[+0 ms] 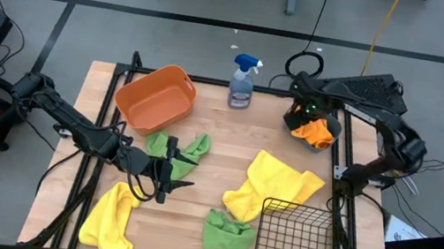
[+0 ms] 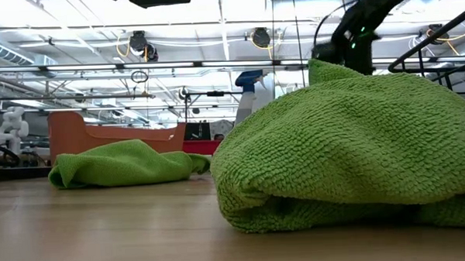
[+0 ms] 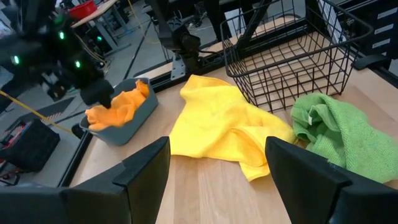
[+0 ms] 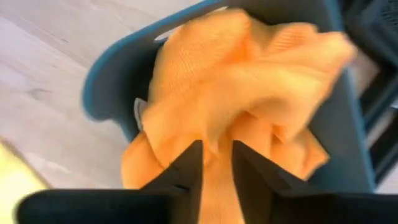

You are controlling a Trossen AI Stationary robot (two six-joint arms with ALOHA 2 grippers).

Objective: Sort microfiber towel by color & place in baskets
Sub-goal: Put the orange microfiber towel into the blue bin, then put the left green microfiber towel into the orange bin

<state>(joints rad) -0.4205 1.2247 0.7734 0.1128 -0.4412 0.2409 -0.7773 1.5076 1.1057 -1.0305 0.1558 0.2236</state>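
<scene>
The right gripper (image 4: 216, 163) hangs over the teal bin (image 1: 327, 139) at about two o'clock on the worktop (image 1: 202, 195), its jaws drawn close together with a fold of the orange towel (image 4: 249, 87) between them. That orange towel is heaped in the bin and spills over its rim.

The left gripper (image 1: 171, 174) hovers low over the wood at about nine o'clock from the worktop's middle, jaws apart and holding nothing, pointing toward three o'clock.

A green towel (image 1: 175, 147) lies just beside the left gripper, at its twelve o'clock, near the orange tub (image 1: 155, 96), which sits at eleven o'clock. A yellow towel (image 1: 110, 223) lies at seven o'clock near the front edge. A larger yellow towel (image 1: 270, 186) is spread at three to four o'clock, its edge touching the black wire basket (image 1: 293, 241) at five o'clock. A second green towel (image 1: 228, 233) is bunched at six o'clock, just beside the basket. A spray bottle (image 1: 243, 80) stands at twelve o'clock on the far edge.
</scene>
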